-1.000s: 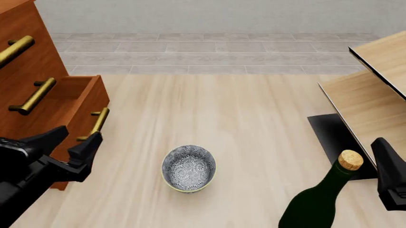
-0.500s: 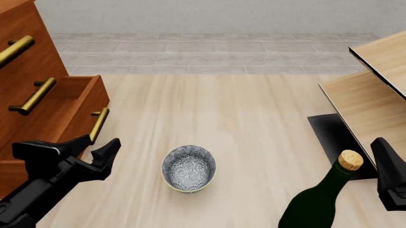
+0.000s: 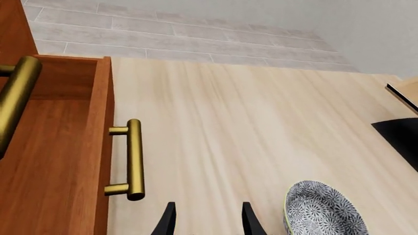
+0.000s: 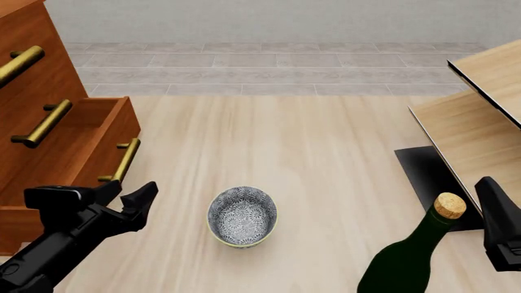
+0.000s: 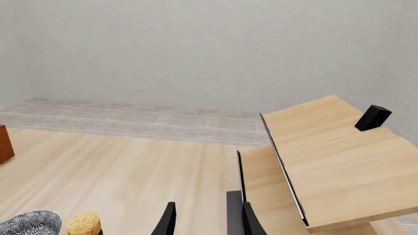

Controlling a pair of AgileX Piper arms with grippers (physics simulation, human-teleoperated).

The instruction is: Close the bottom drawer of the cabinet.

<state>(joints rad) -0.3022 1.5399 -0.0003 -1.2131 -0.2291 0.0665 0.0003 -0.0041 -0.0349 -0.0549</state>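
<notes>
The bottom drawer (image 4: 94, 137) is seen pulled out from the cabinet (image 4: 33, 91) at left, its handle (image 4: 126, 160) lengthwise along the front; bare tabletop (image 4: 326, 159) lies beside it. The left gripper (image 4: 126, 194) is spread, empty, near the handle

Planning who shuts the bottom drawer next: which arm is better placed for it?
The left. Its pincer hangs open right beside the bottom drawer and its brass handle, which stands pulled out from the cabinet. The right pincer is across the table by the green bottle.
</notes>
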